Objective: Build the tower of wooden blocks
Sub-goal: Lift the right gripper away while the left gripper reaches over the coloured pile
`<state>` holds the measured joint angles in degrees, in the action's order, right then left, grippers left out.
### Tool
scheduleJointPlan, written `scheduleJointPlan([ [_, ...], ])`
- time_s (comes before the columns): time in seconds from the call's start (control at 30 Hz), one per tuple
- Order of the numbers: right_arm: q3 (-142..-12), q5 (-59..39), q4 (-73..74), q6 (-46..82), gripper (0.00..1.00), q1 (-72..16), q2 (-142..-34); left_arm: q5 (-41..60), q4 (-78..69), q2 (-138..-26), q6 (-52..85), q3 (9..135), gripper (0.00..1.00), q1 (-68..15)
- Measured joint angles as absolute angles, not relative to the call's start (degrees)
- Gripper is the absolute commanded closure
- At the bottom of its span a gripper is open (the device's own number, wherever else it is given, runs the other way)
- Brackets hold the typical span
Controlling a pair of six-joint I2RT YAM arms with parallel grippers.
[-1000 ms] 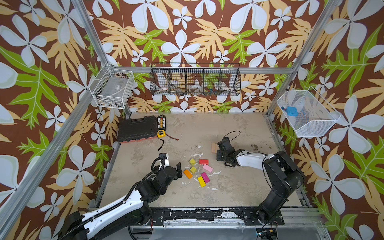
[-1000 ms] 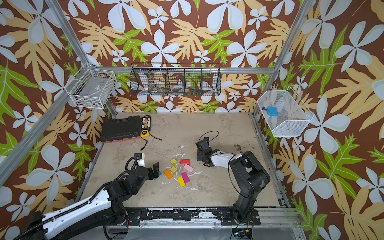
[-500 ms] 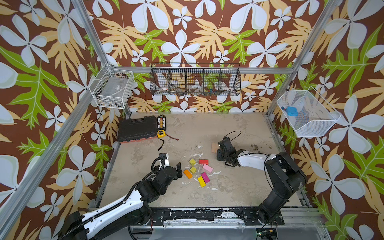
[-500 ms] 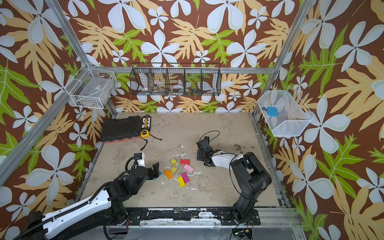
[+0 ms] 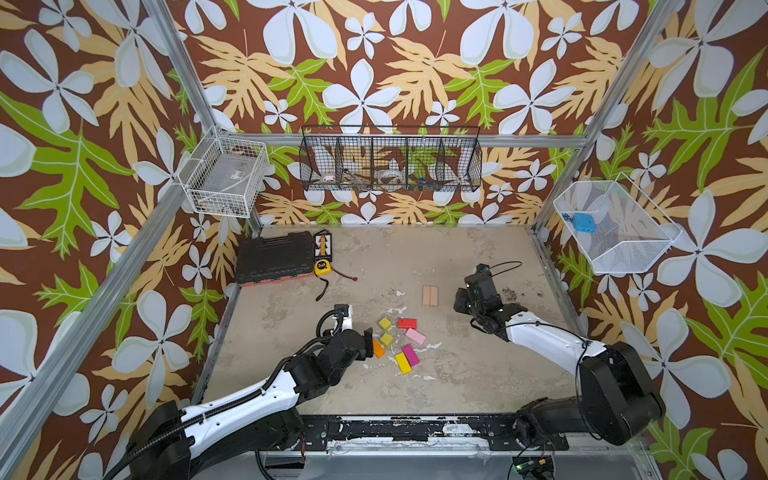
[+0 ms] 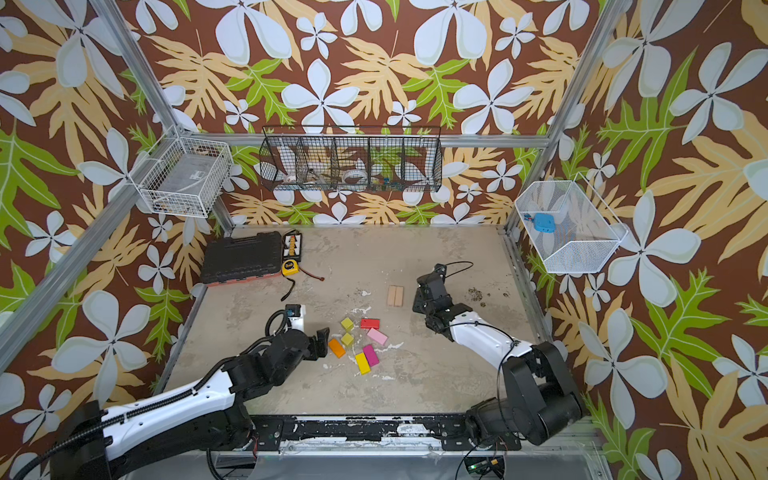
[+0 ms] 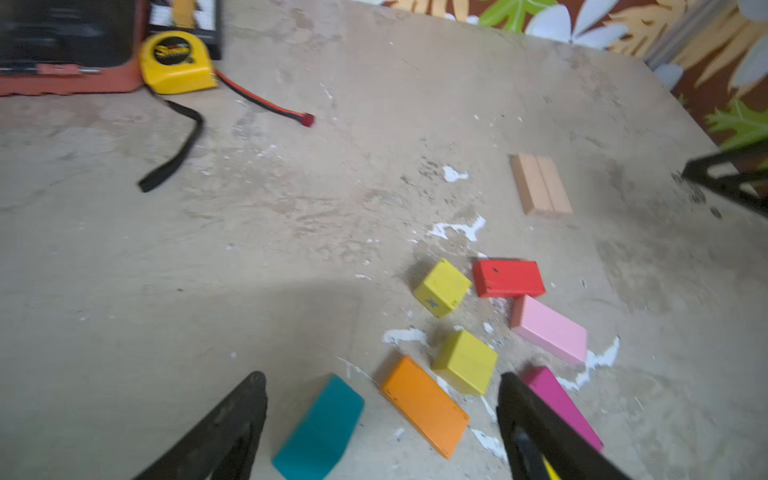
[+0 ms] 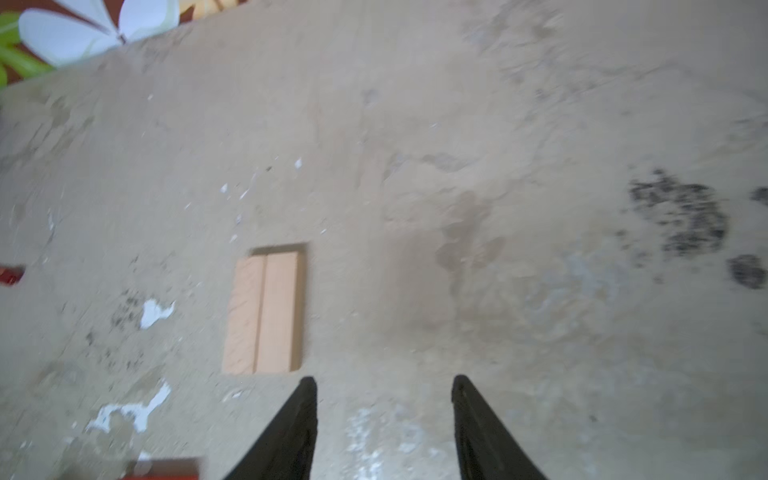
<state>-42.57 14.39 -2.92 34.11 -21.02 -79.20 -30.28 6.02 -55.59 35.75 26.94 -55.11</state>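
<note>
Obs.: left gripper (image 7: 381, 376) low over the table, jaws apart, clamped on nothing. Between its fingers lie the teal roof-shaped wooden block (image 7: 320, 428) and the near end of the orange wooden brick (image 7: 424, 405); contact with either cannot be told. Just ahead of the tips: two yellow-green wooden cubes (image 7: 465, 361), red wooden brick (image 7: 508, 277), pink wooden brick (image 7: 548, 330). The magenta wooden brick (image 7: 561, 403) is partly hidden behind one finger, with the yellow wooden brick (image 5: 403, 363) touching it. The right gripper (image 8: 384, 378) has its jaws apart and is empty. Two tan wooden planks (image 8: 262, 309) lie flat, side by side and touching, just ahead of one fingertip.
</note>
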Motion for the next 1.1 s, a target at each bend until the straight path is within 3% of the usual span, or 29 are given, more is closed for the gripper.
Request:
scheduleJointPlan([
  [0.17,-38.52,16.53,0.21,32.77,0.37,-9.67,-76.9,-31.03,3.84,-68.77,35.94,35.27,0.13,-62.98],
  [0.23,-35.9,16.93,2.66,32.75,0.41,-5.67,-77.41,-31.51,3.77,-74.63,35.97,39.05,0.13,-65.25],
  [0.3,-34.35,15.07,3.62,33.1,0.35,-2.96,-77.84,-31.51,3.92,-80.34,35.94,43.03,0.13,-66.87],
  [0.53,-30.94,11.94,9.28,33.01,0.26,-2.13,-75.18,-32.42,7.01,-95.02,36.12,53.36,0.1,-67.77],
  [0.8,-31.27,10.52,10.76,33.19,0.26,-2.13,-76.05,-31.51,9.04,-101.12,36.12,57.49,0.05,-67.81],
  [1.1,-31.2,10.28,11.14,33.19,0.24,-2.13,-76.07,-30.09,9.43,-107.85,35.7,61.89,0.09,-67.81],
])
